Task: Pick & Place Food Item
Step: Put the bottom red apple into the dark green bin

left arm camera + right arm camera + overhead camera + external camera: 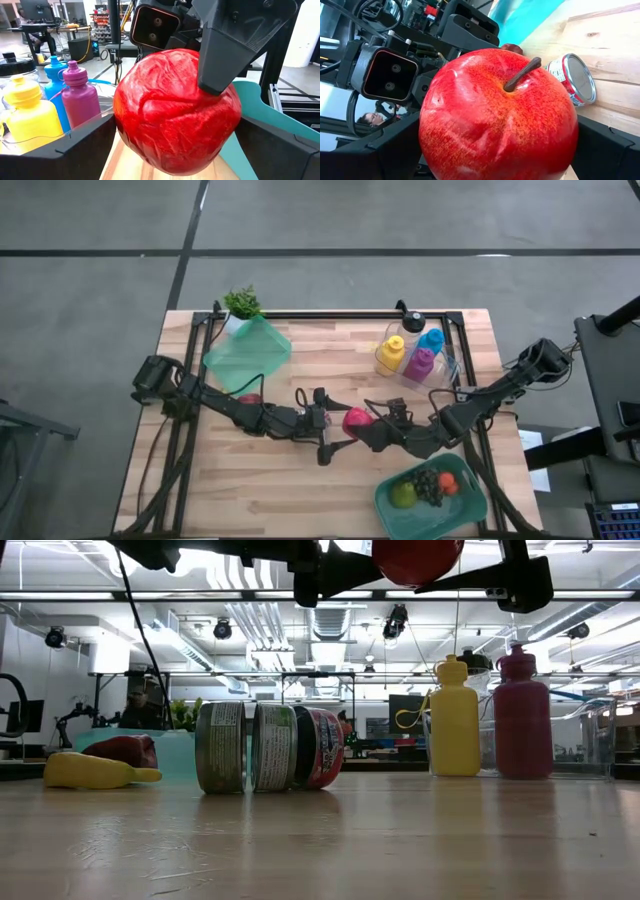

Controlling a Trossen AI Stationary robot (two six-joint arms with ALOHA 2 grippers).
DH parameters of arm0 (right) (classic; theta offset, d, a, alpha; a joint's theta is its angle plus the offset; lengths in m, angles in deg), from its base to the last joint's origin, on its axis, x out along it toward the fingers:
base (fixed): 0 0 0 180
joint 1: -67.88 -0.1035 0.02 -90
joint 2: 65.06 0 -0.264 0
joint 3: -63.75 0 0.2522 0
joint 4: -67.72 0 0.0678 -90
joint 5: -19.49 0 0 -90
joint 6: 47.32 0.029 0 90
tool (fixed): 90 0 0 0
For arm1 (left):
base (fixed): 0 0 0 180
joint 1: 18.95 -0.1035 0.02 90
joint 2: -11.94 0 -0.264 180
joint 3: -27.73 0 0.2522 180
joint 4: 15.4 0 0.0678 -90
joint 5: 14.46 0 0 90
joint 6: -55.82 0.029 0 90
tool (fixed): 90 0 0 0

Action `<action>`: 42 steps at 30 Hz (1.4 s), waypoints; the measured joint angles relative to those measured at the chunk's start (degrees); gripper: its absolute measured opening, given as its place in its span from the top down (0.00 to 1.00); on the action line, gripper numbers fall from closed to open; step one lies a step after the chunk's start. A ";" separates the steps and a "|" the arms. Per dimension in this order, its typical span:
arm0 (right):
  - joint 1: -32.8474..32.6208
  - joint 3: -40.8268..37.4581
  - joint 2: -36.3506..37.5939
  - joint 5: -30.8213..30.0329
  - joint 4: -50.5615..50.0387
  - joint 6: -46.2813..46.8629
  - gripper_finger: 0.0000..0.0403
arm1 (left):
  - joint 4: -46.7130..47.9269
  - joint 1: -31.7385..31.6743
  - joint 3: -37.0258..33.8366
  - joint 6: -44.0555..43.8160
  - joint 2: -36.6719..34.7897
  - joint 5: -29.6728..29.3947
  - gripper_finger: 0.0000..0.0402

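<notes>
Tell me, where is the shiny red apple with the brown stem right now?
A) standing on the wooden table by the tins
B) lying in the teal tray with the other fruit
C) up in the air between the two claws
C: the shiny red apple sits between the left claw and the right claw, and the low view shows it well above the wooden table.

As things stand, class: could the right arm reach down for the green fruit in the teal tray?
Probably not yet. The right gripper and left gripper both have fingers around the red apple mid-air. The green fruit lies uncovered in the teal tray near that arm, but its jaws are occupied.
</notes>
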 joint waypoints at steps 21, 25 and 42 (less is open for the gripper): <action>0.01 0.01 0.01 -0.06 -0.02 -0.21 0.01 | 0.10 -0.22 -0.04 0.87 0.00 0.09 0.00; 0.02 0.04 0.04 -0.06 -0.02 -0.21 0.01 | 0.16 -0.29 0.00 -1.62 0.00 -0.04 0.00; 0.07 0.07 0.05 -0.38 -0.15 0.15 0.01 | 2.74 -0.33 -0.02 -1.68 0.02 -0.97 0.00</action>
